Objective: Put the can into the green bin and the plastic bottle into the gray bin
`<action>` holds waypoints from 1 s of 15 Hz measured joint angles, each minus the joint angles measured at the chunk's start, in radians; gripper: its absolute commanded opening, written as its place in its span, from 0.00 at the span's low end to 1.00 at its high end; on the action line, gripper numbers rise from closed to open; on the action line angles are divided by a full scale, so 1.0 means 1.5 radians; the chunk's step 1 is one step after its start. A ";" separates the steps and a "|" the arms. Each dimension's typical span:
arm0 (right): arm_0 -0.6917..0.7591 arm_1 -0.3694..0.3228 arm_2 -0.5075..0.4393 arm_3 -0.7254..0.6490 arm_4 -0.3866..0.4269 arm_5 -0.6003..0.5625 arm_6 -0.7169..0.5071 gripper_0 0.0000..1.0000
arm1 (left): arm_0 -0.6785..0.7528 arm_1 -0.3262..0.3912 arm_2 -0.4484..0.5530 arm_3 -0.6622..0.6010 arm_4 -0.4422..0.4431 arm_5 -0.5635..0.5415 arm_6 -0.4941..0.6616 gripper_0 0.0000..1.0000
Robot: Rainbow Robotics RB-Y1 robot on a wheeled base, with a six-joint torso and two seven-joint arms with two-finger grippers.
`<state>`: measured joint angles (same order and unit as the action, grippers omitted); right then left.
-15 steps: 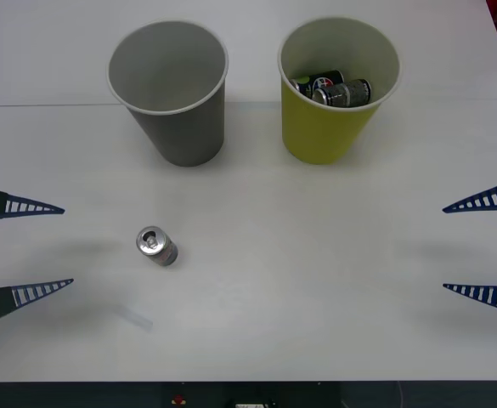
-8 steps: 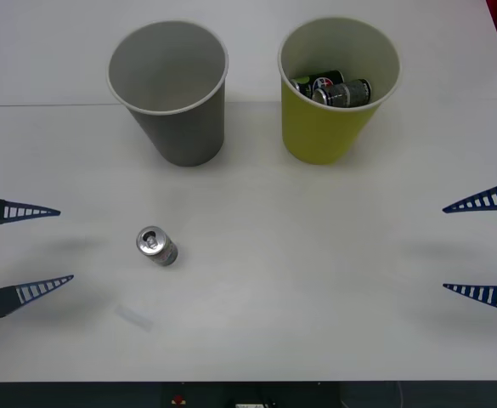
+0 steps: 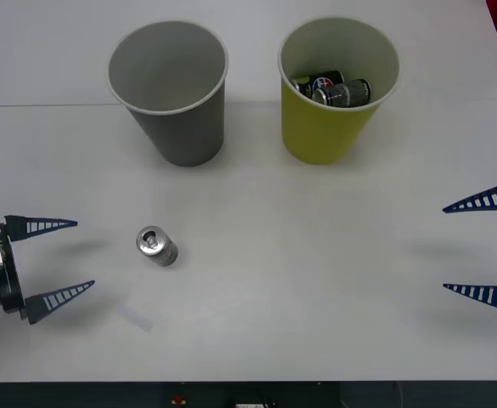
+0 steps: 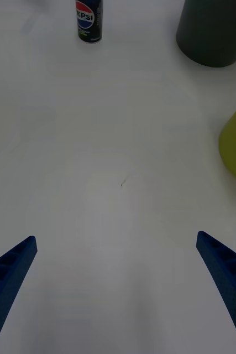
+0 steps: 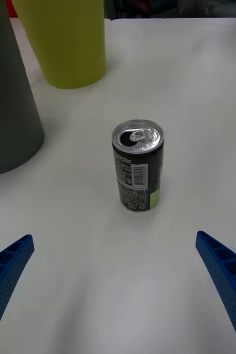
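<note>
The can [image 3: 156, 246] stands upright on the white table [image 3: 299, 289], near our left gripper [image 3: 59, 261], whose fingers are spread wide and point at it. We think it is light, hard and smooth, so it could slip or tip; we would squeeze it around its middle. Our right gripper [image 3: 477, 246] waits wide open, far off on the right.

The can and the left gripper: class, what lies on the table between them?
Nothing. In the left wrist view, bare white table separates the open left gripper from the upright can; the front view shows the same.
</note>
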<state>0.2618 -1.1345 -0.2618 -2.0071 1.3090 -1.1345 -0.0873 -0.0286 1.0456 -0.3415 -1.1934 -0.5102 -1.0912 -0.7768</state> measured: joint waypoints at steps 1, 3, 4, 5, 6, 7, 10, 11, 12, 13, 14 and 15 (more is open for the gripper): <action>0.000 0.000 0.000 0.000 0.000 0.000 0.000 1.00 | -0.014 -0.015 -0.022 0.022 0.022 0.000 -0.018 1.00; 0.000 0.000 0.000 0.000 0.000 0.000 0.000 1.00 | -0.038 -0.038 -0.063 0.056 0.057 0.000 -0.038 1.00; 0.000 0.000 0.000 0.000 0.000 0.000 0.000 1.00 | -0.048 -0.047 -0.081 0.069 0.073 0.000 -0.041 1.00; 0.000 0.000 0.000 0.000 0.000 0.000 0.000 1.00 | -0.057 -0.056 -0.096 0.078 0.084 0.001 -0.043 1.00; 0.000 0.000 0.000 0.000 0.000 0.000 0.000 1.00 | -0.064 -0.067 -0.108 0.084 0.094 0.005 -0.046 1.00; 0.000 0.000 0.000 0.000 0.000 0.000 0.000 1.00 | -0.070 -0.077 -0.117 0.086 0.100 0.014 -0.047 1.00; 0.000 0.000 0.000 0.000 0.000 0.000 0.000 1.00 | -0.083 -0.108 -0.129 0.086 0.102 0.041 -0.051 1.00; 0.000 0.000 0.000 0.000 0.000 0.000 0.000 1.00 | -0.087 -0.119 -0.132 0.086 0.102 0.050 -0.053 1.00; 0.000 0.000 0.000 0.000 0.000 0.000 0.000 1.00 | -0.092 -0.130 -0.136 0.086 0.102 0.059 -0.056 1.00; 0.000 0.000 0.000 0.000 0.000 0.000 0.000 1.00 | -0.097 -0.141 -0.139 0.087 0.102 0.067 -0.058 1.00; 0.000 0.000 0.000 0.000 0.000 0.000 0.000 1.00 | -0.102 -0.150 -0.144 0.086 0.102 0.076 -0.060 1.00; 0.000 0.000 0.000 0.000 0.000 0.000 0.000 1.00 | -0.106 -0.158 -0.149 0.087 0.102 0.084 -0.062 1.00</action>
<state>0.2618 -1.1345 -0.2618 -2.0071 1.3090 -1.1345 -0.0872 -0.1877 0.8086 -0.5644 -1.0633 -0.3571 -0.9655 -0.8691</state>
